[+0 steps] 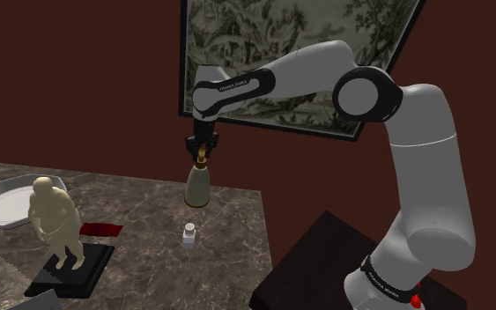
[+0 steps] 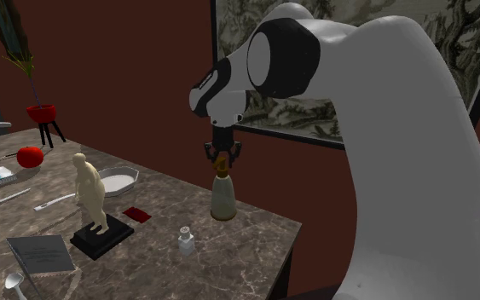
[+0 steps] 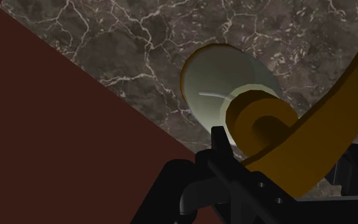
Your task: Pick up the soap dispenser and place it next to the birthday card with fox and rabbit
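Carry step: tool (image 1: 201,154) grips soap dispenser (image 1: 198,186) by pump. Next, you move it toward shoulder-view eight o'clock, beside standing grey card (image 1: 100,230), probably the target.

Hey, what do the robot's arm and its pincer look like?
The arm is glossy white, built of rounded tubular segments with dark grey joints. A dark band near the wrist carries small white lettering. The pincer is all black and two-fingered.
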Robot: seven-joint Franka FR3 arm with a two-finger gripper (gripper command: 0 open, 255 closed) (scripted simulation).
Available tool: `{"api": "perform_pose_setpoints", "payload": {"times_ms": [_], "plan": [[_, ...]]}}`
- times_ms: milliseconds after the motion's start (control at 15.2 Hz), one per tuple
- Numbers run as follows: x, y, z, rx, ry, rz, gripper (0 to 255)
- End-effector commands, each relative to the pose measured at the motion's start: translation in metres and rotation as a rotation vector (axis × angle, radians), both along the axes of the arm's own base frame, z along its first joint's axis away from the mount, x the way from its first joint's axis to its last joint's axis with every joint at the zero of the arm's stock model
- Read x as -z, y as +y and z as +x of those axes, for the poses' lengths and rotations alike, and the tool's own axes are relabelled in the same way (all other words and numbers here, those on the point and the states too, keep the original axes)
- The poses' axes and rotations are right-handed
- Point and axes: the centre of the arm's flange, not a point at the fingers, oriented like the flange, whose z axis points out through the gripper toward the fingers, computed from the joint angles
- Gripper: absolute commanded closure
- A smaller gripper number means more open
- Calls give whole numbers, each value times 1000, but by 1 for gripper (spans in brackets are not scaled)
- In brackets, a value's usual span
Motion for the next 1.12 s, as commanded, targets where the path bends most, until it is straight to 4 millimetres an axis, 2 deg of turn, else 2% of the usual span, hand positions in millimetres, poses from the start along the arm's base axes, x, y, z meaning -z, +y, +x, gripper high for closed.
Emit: {"api": "perform_pose_setpoints", "payload": {"times_ms": [0, 264, 1056], "plan": [[1, -1, 0, 1, 1, -1, 255], [1, -1, 0, 1, 1, -1, 255], [-63, -1, 0, 1, 1, -1, 255]]}}
